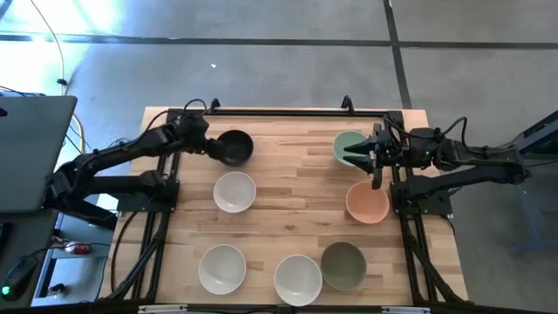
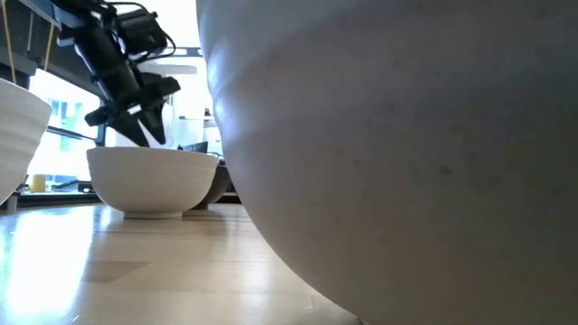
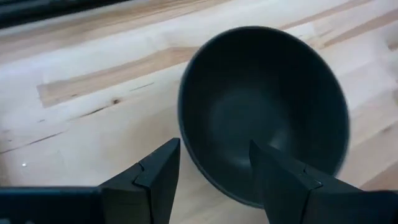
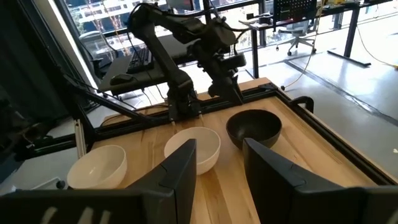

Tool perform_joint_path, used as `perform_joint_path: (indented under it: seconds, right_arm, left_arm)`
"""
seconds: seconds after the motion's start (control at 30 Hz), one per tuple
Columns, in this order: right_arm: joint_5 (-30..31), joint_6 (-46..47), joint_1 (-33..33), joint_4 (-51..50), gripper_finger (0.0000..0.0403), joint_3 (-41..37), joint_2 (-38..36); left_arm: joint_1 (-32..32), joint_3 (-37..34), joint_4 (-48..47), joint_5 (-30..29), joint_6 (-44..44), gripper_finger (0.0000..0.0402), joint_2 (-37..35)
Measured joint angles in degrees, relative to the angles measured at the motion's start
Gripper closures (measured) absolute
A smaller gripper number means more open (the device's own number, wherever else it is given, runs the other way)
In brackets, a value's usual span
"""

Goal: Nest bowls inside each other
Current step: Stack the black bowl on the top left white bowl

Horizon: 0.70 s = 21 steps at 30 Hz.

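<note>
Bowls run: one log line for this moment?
nested: none | left tool: open, straddling near rim of round black bowl | right tool: open, over round mint green bowl | other bowls: apart

Two dark, jointed arms are seen, trailed by black cables; each pincer ends in angular black fingers.

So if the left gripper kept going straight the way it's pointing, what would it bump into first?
Probably the black bowl. The left gripper is open, and the bowl's near rim sits right ahead between its fingers, though the gap to it is hard to judge.
</note>
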Motion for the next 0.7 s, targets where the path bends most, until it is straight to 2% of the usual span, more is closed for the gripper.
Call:
perform_joint_path:
  seconds: [0.4, 0.7]
  right_arm:
    - [0.00, -0.69, 0.00, 0.00, 0.0279, 0.00, 0.00]
    - [0.46, -1.53, -0.02, 0.02, 0.0279, -0.02, 0.00]
  left_arm:
    - [4.00, 0.00, 1.93, 0.83, 0.00, 0.0218, 4.22]
    - [5.79, 0.00, 4.94, 4.35, -0.14, 0.0218, 7.88]
